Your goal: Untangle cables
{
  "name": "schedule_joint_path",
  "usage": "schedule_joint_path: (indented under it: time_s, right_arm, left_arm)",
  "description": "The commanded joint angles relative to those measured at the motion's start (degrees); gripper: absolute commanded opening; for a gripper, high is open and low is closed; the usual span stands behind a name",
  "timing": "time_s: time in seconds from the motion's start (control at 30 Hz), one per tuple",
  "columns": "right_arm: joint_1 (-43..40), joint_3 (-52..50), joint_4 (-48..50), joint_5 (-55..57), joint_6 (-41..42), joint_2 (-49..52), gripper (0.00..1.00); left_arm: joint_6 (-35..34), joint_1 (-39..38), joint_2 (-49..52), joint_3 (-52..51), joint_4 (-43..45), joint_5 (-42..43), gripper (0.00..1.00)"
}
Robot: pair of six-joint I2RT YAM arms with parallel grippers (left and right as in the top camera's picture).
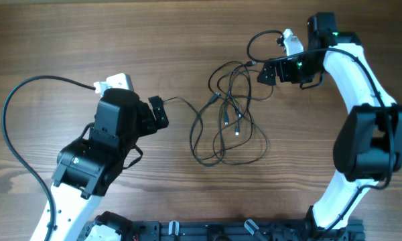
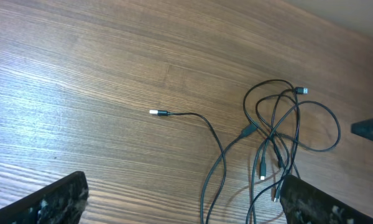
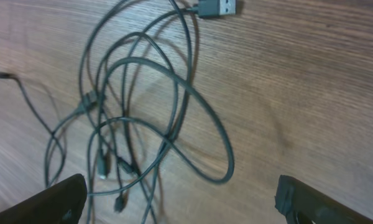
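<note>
Black thin cords [image 1: 228,117] lay tangled on the wooden counter [image 1: 67,40], left pincer [image 1: 159,112] and right pincer [image 1: 266,71] gaping wide, empty. Drawing the stray silver-tipped plug [image 2: 154,112] gently outward seemed wisest.

Robotics lab, wooden table [image 1: 53,40], two robot arms [image 1: 362,134]

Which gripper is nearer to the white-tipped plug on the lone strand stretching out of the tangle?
Left. The plug lies just ahead of the left gripper and its open fingers. The right gripper is beyond the cables, on the tangle's opposite side.
</note>
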Motion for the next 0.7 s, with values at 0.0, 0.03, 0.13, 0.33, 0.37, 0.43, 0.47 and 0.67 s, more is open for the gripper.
schedule_joint_path:
  time_s: [0.0,0.03,0.13,0.33,0.37,0.43,0.47,0.67]
  right_arm:
    - [0.44,0.13,3.08,-1.81,0.85,4.74,0.99]
    - [0.68,0.13,3.8,-2.67,0.81,5.81,0.99]
    - [1.49,0.13,5.35,-5.18,0.28,7.37,0.67]
    - [3.85,0.04,6.71,-7.1,0.37,7.37,0.04]
    - [4.11,0.04,5.66,-8.48,0.44,7.34,0.04]
    - [4.07,0.94,2.03,-10.56,0.5,6.6,0.05]
    - [4.04,2.21,-0.11,-10.54,0.46,5.35,0.04]
    - [4.04,16.7,-2.78,-10.27,4.55,-14.27,0.05]
  left_arm:
    - [0.87,0.46,0.5,0.24,0.2,-0.92,1.0]
    - [0.87,0.46,0.39,0.24,0.2,-0.94,1.0]
    - [0.87,0.46,0.39,0.24,0.15,-0.92,1.0]
    - [0.87,0.46,0.44,0.24,0.15,-0.92,1.0]
    - [0.87,0.46,0.44,0.24,0.15,-0.94,1.0]
    - [0.87,0.46,0.44,0.24,0.15,-0.94,1.0]
    - [0.87,0.46,0.44,0.24,0.15,-0.94,1.0]
    - [0.87,0.46,0.44,0.22,0.15,-0.94,1.0]
